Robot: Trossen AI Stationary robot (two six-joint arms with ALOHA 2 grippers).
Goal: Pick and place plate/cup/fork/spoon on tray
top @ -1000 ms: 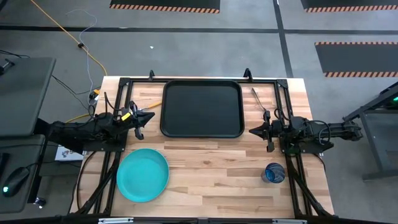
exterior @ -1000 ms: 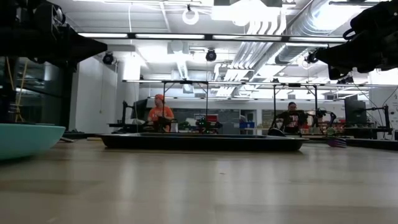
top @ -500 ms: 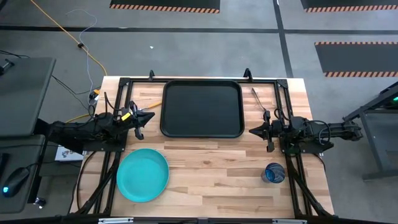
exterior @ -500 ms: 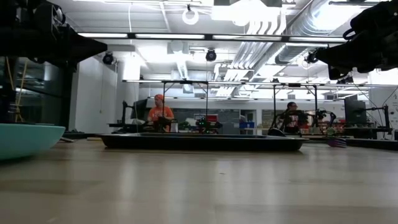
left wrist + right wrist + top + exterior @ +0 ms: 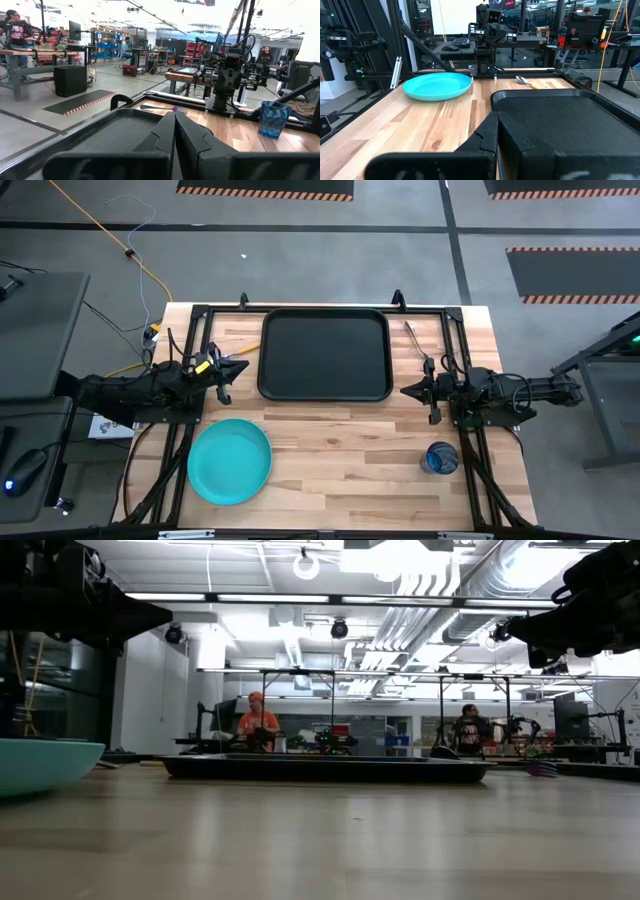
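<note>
Black and bare, the tray (image 5: 324,354) holds nothing yet (all four items remain): plate (image 5: 230,461) at seven o'clock, cup (image 5: 441,457) at four, my left gripper (image 5: 240,369) and right gripper (image 5: 408,391) both closed, empty.

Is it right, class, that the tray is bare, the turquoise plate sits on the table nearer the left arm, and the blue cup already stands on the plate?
Not quite. The cup stands on the bare table by the right arm, far from the plate, as the high view shows. The tray is bare, and the plate lies nearer the left arm.
</note>
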